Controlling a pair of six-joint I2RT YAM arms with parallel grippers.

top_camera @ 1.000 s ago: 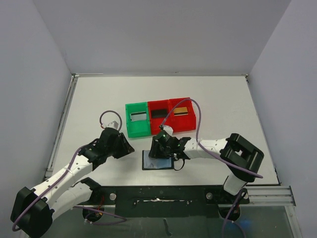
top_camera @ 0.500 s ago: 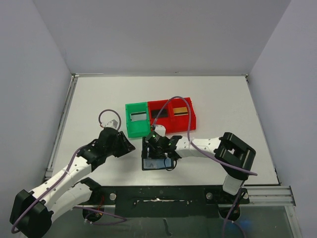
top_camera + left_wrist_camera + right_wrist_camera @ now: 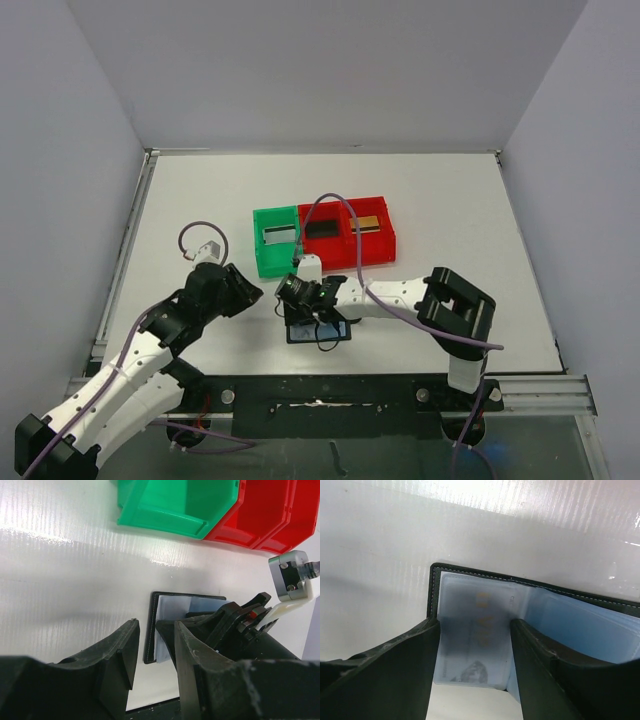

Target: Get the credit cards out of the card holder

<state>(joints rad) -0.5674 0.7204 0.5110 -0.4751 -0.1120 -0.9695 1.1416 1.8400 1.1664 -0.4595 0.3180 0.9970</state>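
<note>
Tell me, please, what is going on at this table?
The right gripper, jaws open, is down over the open card holder, fingers either side of a clear pocket. The left gripper hovers beside it, holding nothing. A silvery card lies in the green bin, a black card and a gold card in the red bins.

Your L gripper [image 3: 154, 636] sits ajar, empty; card holder [image 3: 172, 605] lies open just ahead, R gripper [image 3: 225, 622] over it, poss. touching; green bin [image 3: 175, 510], red bins [image 3: 265, 515] behind.
</note>
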